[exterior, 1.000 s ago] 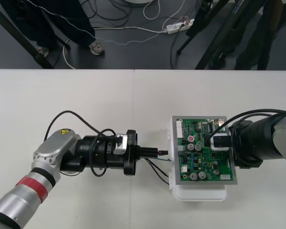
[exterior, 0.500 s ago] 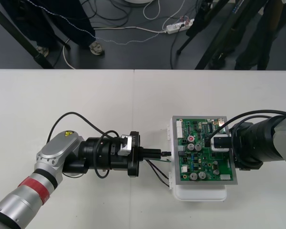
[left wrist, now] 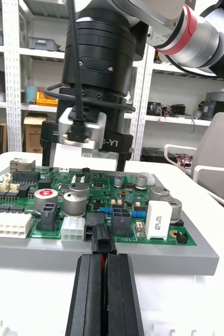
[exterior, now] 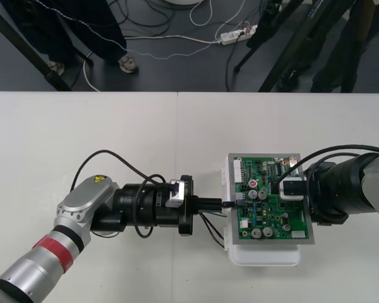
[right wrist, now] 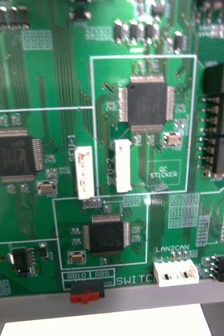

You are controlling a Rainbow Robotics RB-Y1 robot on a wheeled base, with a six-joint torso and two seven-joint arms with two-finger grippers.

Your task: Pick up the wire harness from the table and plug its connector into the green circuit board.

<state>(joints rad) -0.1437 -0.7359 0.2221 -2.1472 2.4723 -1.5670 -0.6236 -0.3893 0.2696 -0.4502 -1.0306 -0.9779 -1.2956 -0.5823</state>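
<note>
One plug (left wrist: pixel 102 239) pinched in left end effector (left wrist: pixel 104 260), long axis toward green board (left wrist: pixel 126 195)

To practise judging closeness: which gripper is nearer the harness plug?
Left. The left gripper is shut on the plug at the board's left edge; the right gripper is over the board's right side, away from it.

Black plug (left wrist: pixel 102 240) partly hidden between left claw (left wrist: pixel 104 258) tips; seating in green circuit board (left wrist: pixel 119 198) indiscernible; wires (exterior: pixel 210 222) vanish under claw.
</note>
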